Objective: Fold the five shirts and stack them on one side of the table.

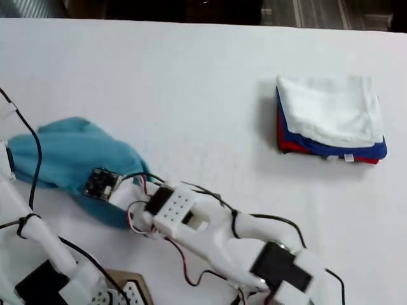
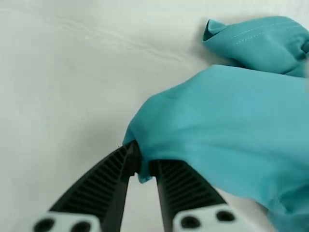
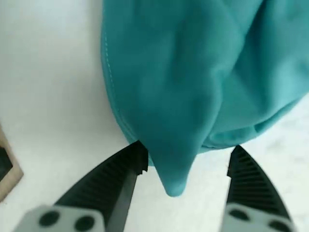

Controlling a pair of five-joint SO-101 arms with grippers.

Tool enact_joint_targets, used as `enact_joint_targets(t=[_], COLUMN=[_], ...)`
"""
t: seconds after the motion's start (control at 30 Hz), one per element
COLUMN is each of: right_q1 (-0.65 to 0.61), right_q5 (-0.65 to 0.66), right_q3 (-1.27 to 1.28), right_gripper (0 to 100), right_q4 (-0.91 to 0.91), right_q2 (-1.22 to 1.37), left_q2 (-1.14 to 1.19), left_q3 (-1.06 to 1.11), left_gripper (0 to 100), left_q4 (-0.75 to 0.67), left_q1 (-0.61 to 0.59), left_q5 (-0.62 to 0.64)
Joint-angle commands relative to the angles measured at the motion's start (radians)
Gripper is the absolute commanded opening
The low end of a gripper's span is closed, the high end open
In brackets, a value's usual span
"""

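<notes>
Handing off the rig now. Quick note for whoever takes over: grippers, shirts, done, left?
Left gripper: fingers shut on an edge of the teal shirt.
Right gripper: fingers open around a pointed fold of the same shirt.
Teal shirt is bunched on the table by the arms. Across the table is a folded stack: white shirt on blue shirt on red shirt.
Done: three stacked.
Left: fold the teal shirt and add it. The task says five; four counted here.
</notes>
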Motion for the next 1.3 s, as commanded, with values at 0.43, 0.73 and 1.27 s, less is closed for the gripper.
enact_joint_targets(t=[0.43,0.73,1.27], right_q1=[0.012,0.297,0.783], right_q5=[-0.015,0.100,0.322], right_q3=[-0.399,-0.405,-0.405], right_gripper=[2.1,1.9,1.9], right_q4=[0.340,0.387,0.424], right_q2=[0.242,0.059,-0.283], left_q2=[-0.037,-0.029,-0.029], left_q3=[-0.044,-0.035,-0.038], left_gripper=[3,3,5], left_q4=[-0.011,-0.008,0.336], left_q1=[-0.011,0.002,0.554], left_q5=[0.005,0.005,0.003])
